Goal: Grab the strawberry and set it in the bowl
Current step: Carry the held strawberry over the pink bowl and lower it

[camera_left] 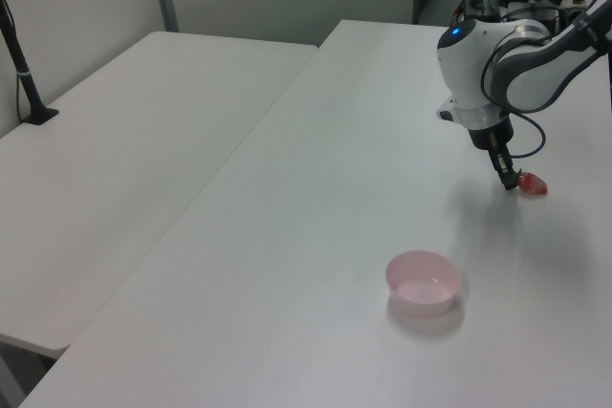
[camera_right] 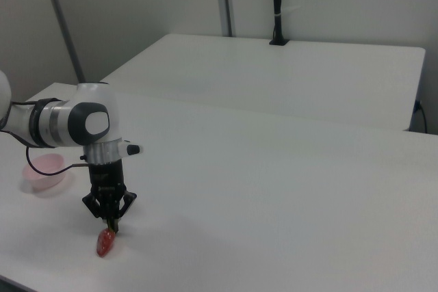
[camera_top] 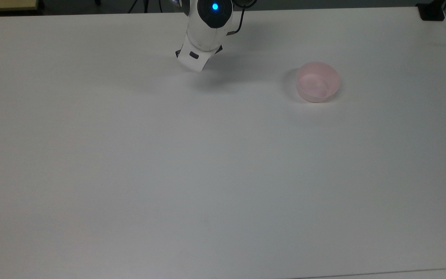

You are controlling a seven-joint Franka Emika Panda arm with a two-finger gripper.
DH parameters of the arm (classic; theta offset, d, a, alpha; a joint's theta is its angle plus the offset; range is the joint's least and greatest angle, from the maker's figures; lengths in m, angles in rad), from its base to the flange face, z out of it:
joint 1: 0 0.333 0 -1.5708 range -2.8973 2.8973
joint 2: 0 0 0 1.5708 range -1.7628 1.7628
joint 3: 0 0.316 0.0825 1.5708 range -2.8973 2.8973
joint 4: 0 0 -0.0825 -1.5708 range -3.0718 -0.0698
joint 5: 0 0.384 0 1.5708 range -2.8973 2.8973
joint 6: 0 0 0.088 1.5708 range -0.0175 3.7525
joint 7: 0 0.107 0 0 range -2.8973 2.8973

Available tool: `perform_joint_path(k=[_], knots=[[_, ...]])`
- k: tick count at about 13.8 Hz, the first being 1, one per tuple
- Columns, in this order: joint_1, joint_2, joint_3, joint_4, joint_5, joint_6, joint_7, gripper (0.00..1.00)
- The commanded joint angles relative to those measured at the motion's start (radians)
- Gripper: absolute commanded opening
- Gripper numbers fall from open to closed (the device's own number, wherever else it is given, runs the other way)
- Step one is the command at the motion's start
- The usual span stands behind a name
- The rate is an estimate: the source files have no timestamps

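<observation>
1. the strawberry [camera_right: 105,243] lies on the white counter [camera_top: 223,174]. it is small and red.
2. in the right view the strawberry is low on the right view's left, close to the near edge of the counter. in the left view the strawberry [camera_left: 534,184] is far on the left view's right.
3. the gripper [camera_right: 111,224] points down at a slant. its tips are right at the top end of the strawberry in the right view.
4. in the right view the two fingers [camera_right: 116,218] come together to a point, so the gripper looks closed. i cannot tell if it pinches the green top of the strawberry or just touches it.
5. in the left view the gripper [camera_left: 511,180] is just to the left view's left of the strawberry, touching it or nearly so.
6. the bowl [camera_top: 318,82] is round and pale pink. it stands upright on the counter, and nothing is in it.
7. in the top view the bowl is on the top view's right, well apart from the white arm [camera_top: 205,31] at the far edge.
8. in the left view the bowl [camera_left: 423,283] is nearer than the strawberry. in the right view the bowl [camera_right: 44,171] is at the right view's left edge, behind the arm.
9. a blue light [camera_top: 215,6] glows on the arm in the top view.
10. a second white counter [camera_left: 124,140] stands beside the first one, on the left view's left.
</observation>
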Motion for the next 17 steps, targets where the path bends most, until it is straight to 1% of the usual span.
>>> perform_joint_path(k=[1,3,4,6,7,10,11,12,14,15,17], knots=[[-0.003,-0.041,-0.006,0.003,-0.015,-0.055,-0.033,0.0],[-0.009,-0.059,-0.012,0.025,-0.012,-0.094,-0.063,0.0],[-0.018,-0.067,-0.015,0.06,-0.004,-0.143,-0.08,0.0],[-0.026,-0.071,-0.027,0.161,0.012,-0.237,-0.096,0.0],[-0.027,-0.07,-0.038,0.228,0.037,-0.268,-0.096,0.0],[-0.014,-0.055,-0.038,0.314,0.097,-0.268,-0.064,0.0],[-0.003,-0.041,-0.036,0.351,0.12,-0.269,-0.026,0.0],[0.017,-0.027,-0.033,0.389,0.143,-0.269,0.022,0.0],[0.089,0.008,-0.033,0.452,0.198,-0.262,0.111,0.0],[0.142,0.04,-0.039,0.491,0.232,-0.254,0.168,0.0],[0.247,0.119,-0.058,0.575,0.255,-0.224,0.293,0.0]])
